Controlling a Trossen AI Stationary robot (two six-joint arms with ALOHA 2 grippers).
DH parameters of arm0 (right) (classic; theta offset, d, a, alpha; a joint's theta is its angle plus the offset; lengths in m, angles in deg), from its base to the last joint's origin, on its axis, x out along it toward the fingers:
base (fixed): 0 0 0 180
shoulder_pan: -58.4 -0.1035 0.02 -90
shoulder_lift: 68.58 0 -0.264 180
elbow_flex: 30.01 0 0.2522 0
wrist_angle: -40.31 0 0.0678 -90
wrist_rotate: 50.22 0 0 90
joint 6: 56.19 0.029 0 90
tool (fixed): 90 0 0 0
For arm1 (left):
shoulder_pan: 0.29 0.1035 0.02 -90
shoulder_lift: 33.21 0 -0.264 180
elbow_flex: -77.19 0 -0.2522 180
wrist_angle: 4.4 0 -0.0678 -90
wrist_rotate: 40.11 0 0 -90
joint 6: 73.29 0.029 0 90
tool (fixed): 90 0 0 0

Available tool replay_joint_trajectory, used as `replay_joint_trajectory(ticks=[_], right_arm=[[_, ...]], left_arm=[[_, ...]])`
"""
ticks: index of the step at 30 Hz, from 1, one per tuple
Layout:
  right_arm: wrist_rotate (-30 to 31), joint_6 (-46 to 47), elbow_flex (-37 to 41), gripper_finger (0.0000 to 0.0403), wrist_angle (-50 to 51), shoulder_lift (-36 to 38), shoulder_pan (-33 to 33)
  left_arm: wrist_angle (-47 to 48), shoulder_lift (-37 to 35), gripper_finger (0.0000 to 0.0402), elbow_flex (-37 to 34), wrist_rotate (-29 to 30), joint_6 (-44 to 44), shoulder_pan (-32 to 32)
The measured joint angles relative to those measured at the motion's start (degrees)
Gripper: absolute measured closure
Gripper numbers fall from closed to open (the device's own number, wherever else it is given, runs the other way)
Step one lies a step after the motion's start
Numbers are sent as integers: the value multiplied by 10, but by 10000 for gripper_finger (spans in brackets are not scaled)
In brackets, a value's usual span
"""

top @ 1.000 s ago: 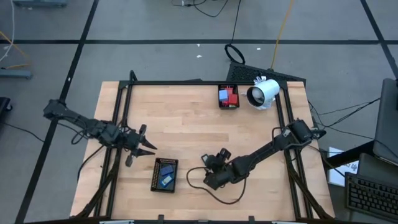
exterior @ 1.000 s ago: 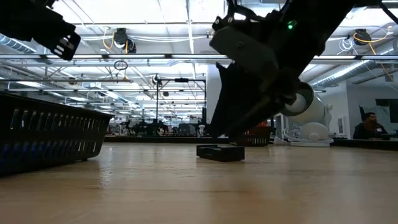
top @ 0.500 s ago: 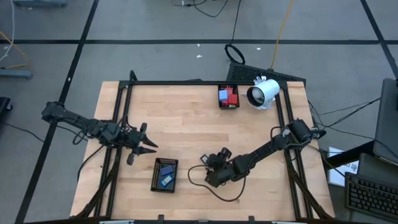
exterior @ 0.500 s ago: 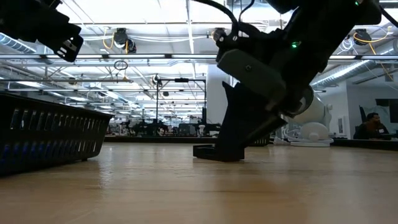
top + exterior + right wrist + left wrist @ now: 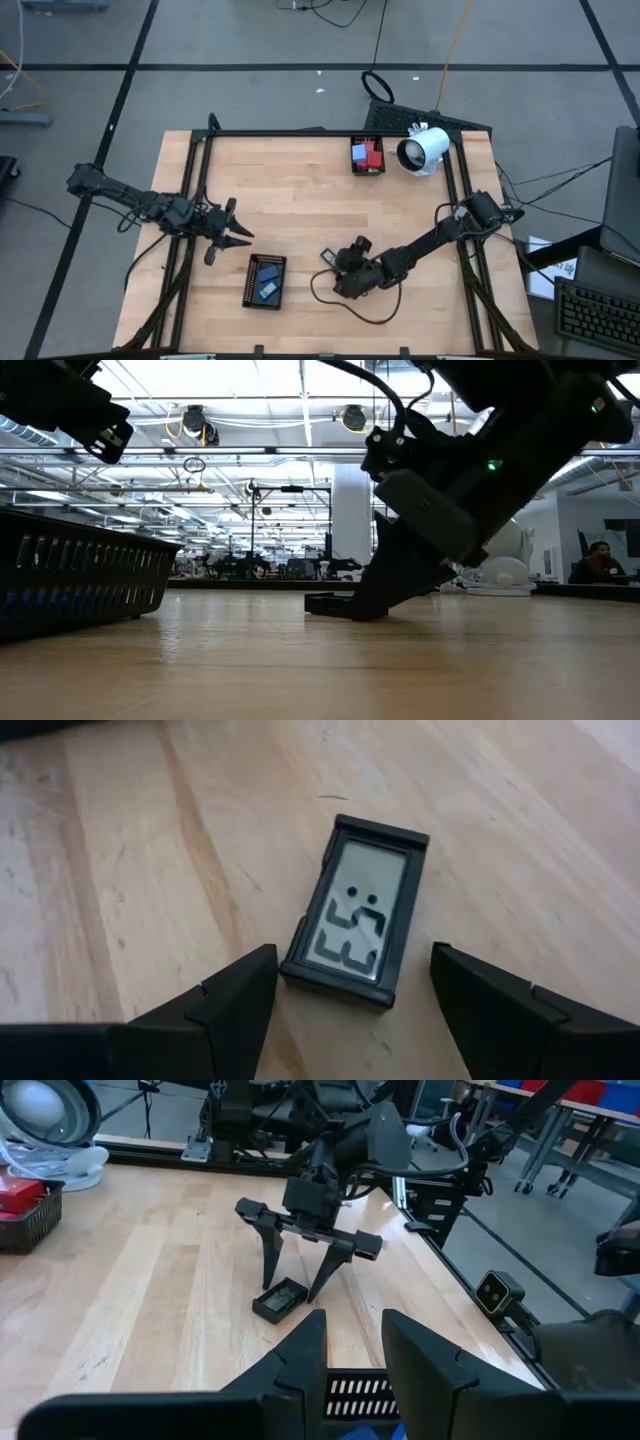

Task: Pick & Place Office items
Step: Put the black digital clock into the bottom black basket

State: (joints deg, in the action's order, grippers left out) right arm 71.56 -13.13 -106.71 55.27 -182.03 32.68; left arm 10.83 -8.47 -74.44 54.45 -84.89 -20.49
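A dark flat rectangle with a grey display (image 5: 358, 925) lies flat on the wooden table; it also shows in the high view (image 5: 327, 257) and as the same dark rectangle in the left wrist view (image 5: 280, 1300). My right gripper (image 5: 352, 958) is open, low over it, one finger on each long side with a thin gap showing. My left gripper (image 5: 240, 238) is open and hangs above the table near the left edge, just beyond the near mesh tray (image 5: 266, 280), which holds blue flat pieces. Red and blue blocks sit in the far mesh tray (image 5: 367, 155).
A white cylindrical device (image 5: 424, 148) lies by the far tray near the far right corner. A black cable (image 5: 350, 305) loops on the table beside the right arm. Black frame rails (image 5: 195, 200) run along both sides. Bare wood lies between the two trays.
My right gripper has come down over the dark rectangle and shifted slightly toward the table's right edge, tipping further; its fingertips now stand at table level. The left arm has kept still.
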Motion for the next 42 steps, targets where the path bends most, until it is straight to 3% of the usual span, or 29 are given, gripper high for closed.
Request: replay_joint_trajectory(ticks=[8,17,25,29,33,37,42], right_arm=[[25,-52,36,161,-71,0,0],[26,-48,42,247,-73,0,2],[25,-104,43,248,-65,17,11],[55,-148,44,246,-60,53,17],[88,-219,43,245,-64,91,20],[120,-307,43,248,-80,122,25],[150,-414,43,244,-131,132,25]], left_arm=[[0,0,300,0,0,-1,0],[0,0,300,0,5,-12,0],[-51,0,300,0,16,-58,0],[-75,17,300,0,18,-101,0],[-83,57,296,0,66,-146,0],[-111,117,264,0,93,-191,0],[-236,209,190,0,96,-213,1]])
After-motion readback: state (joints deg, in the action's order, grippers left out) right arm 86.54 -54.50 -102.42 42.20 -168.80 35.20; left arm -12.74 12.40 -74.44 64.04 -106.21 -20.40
